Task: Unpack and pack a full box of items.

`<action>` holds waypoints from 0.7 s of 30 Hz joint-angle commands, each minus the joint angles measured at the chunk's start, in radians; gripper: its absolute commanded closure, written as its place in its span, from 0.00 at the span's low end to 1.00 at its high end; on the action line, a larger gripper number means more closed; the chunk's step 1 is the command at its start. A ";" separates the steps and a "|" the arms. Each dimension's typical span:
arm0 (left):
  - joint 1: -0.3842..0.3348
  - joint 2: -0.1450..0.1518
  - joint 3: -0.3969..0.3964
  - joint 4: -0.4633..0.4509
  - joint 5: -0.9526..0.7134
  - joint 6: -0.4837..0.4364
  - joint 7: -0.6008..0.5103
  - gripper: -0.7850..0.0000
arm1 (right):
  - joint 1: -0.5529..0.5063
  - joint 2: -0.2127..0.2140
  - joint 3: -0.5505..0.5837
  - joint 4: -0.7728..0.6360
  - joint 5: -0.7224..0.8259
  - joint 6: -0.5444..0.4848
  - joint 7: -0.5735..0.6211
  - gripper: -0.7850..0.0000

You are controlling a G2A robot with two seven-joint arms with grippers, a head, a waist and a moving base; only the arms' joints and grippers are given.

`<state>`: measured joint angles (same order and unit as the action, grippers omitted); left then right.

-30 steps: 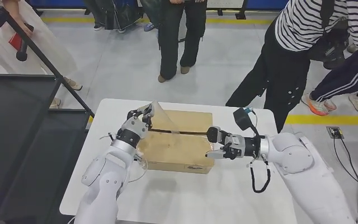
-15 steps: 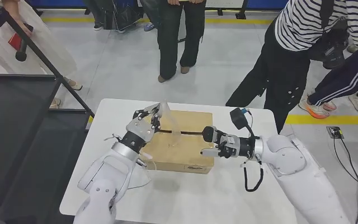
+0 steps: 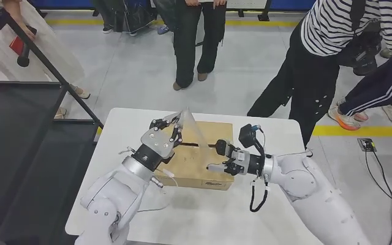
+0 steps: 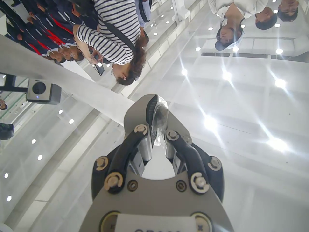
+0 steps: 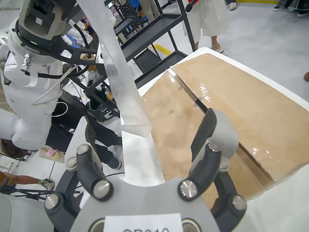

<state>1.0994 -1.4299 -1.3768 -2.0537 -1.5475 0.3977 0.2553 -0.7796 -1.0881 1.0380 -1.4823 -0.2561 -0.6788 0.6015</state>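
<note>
- On white table (image 3: pixel 245 211), brown cardboard box (image 3: pixel 202 174).
- Left gripper (image 3: pixel 174 125), box's 11 o'clock, pinches clear tape strip (image 3: pixel 188 125).
- Right gripper (image 3: pixel 215 157), spread, over box's 3 o'clock.

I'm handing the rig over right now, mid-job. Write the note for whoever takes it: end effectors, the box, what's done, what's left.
Left end effector: shut on the clear tape strip, held raised above the box.
Right end effector: open, empty, over the box top by the seam.
Cardboard box: on the white table, flaps closed.
Done: tape peeled off the seam.
Left: put the tape aside, open the flaps, unpack, then repack. Contents not visible.
</note>
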 commanded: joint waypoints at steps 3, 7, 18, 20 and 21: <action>0.000 0.001 0.001 -0.001 -0.004 -0.006 -0.001 1.00 | 0.009 -0.004 -0.007 0.036 0.103 -0.035 0.023 0.65; -0.001 0.002 0.003 0.000 -0.014 -0.006 -0.004 1.00 | 0.020 -0.007 -0.019 0.056 0.154 -0.032 0.048 0.81; 0.000 0.006 -0.002 -0.013 -0.046 -0.006 0.009 1.00 | 0.043 -0.015 -0.032 0.080 0.172 -0.007 0.068 0.95; 0.000 0.007 -0.004 -0.011 -0.047 -0.007 0.011 1.00 | 0.040 -0.015 -0.027 0.079 0.170 -0.009 0.061 1.00; 0.000 0.008 -0.006 -0.010 -0.047 -0.008 0.013 1.00 | 0.037 -0.015 -0.024 0.078 0.169 -0.010 0.059 1.00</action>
<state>1.0995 -1.4225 -1.3809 -2.0652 -1.5947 0.3911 0.2661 -0.7397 -1.1034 1.0107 -1.4031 -0.0858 -0.6876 0.6628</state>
